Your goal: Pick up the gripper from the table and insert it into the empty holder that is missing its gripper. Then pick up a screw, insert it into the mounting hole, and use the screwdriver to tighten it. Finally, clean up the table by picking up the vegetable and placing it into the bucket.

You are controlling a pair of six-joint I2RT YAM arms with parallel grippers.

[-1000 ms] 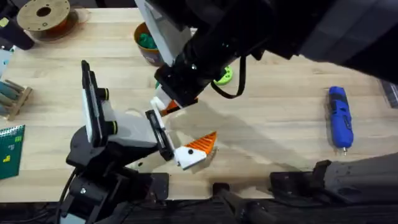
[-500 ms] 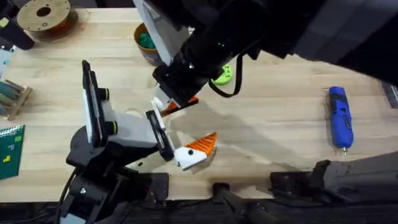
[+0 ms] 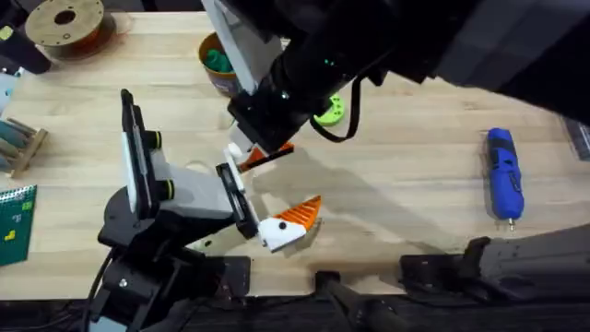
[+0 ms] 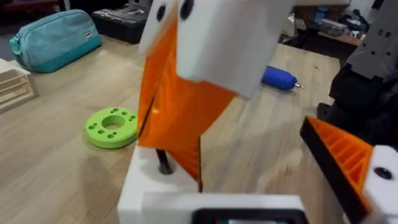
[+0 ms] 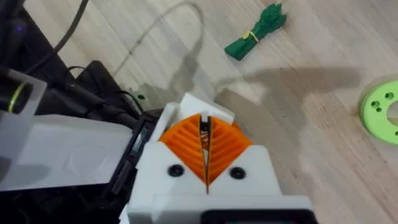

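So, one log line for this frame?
right gripper shut, near left gripper | vegetable on table | screwdriver untouched

A light wooden table [image 3: 415, 175] with visible grain and joined planks fills the scene, evenly lit from above, with soft shadows falling across its centre. At its far left corner lies a brown filament spool [image 3: 64, 23]; a small wooden rack [image 3: 20, 143] and a green card [image 3: 16, 221] occupy the left edge. On the table, at its far edge, a teal zipped pouch [image 4: 55, 34] rests beside a dark case [image 4: 127, 22]. The room behind appears cluttered, possibly with workbenches.
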